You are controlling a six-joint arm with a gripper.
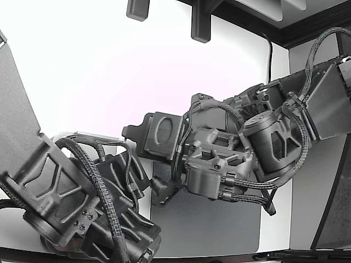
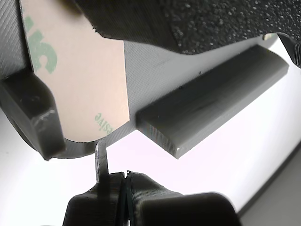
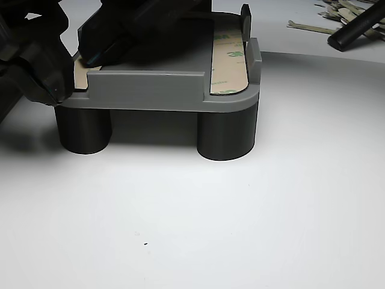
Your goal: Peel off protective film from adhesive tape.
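Gripper [image 2: 123, 181]: tweezer tips pinched together, empty, just off the film [image 2: 87, 89].
Advice: nip film's rounded edge, peel low along fixture [image 3: 150, 90].

Two tape strips [image 3: 227, 63] on one grey holder [image 3: 150, 90].

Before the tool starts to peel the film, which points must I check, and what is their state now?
1. Film lies flat on the tape, no edge lifted: ok.
2. Tool sits beside the film's rounded end: ok.
3. Film caught between the jaws: not ok; they look shut with nothing between them.
4. Fixture level on its legs: ok.
5. Tool tip touching the film edge: cannot tell.
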